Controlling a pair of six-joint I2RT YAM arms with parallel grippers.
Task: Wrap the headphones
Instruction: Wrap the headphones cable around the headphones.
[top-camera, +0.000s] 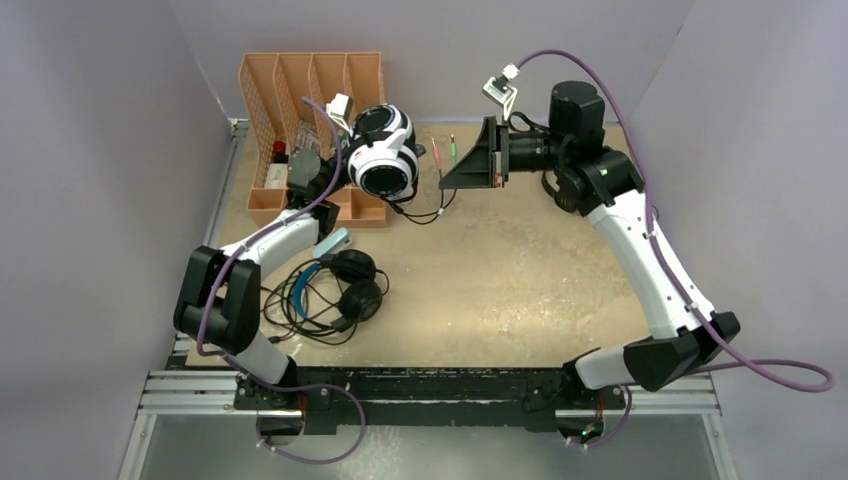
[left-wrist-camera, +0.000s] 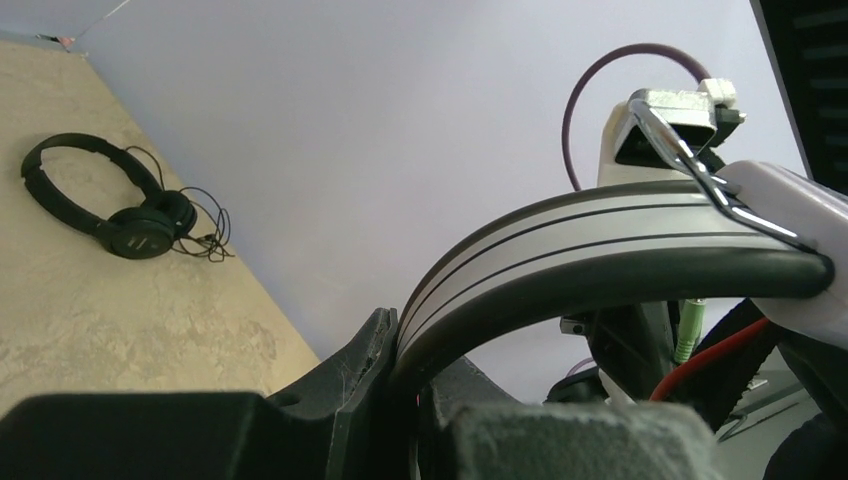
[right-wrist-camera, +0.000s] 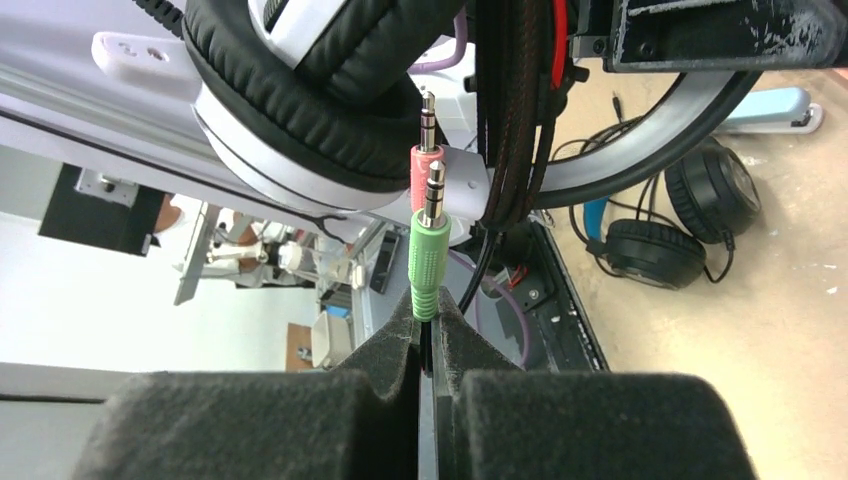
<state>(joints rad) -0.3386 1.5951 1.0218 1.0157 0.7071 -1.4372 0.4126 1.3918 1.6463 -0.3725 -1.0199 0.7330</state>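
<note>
Tan tabletop (top-camera: 520, 270), lilac walls (top-camera: 90, 150) closing it in.
Raised at the far left, the white-and-black headset (top-camera: 383, 152) hangs by its headband, clamped in the left claw (left-wrist-camera: 408, 372); the right claw (right-wrist-camera: 428, 325) pinches a green plug (right-wrist-camera: 428, 262).

Inside a robotics lab's test cell: two white-and-black robot arms, left (top-camera: 285, 235) and right (top-camera: 650, 265), stand bolted to an aluminium rail (top-camera: 680, 400) of slotted framing. Beyond the rail lies a scuffed tan surface (top-camera: 520, 270), boxed in by plain lavender panels (top-camera: 90, 150). Purple cables (top-camera: 203, 320) trail along the arms and loop down past the rail, and an orange lattice-sided rack (top-camera: 262, 110) sits in the corner farthest from it. On the rail's other side, the right wrist camera catches a white room with metal stands and equipment (right-wrist-camera: 290, 260)
</note>
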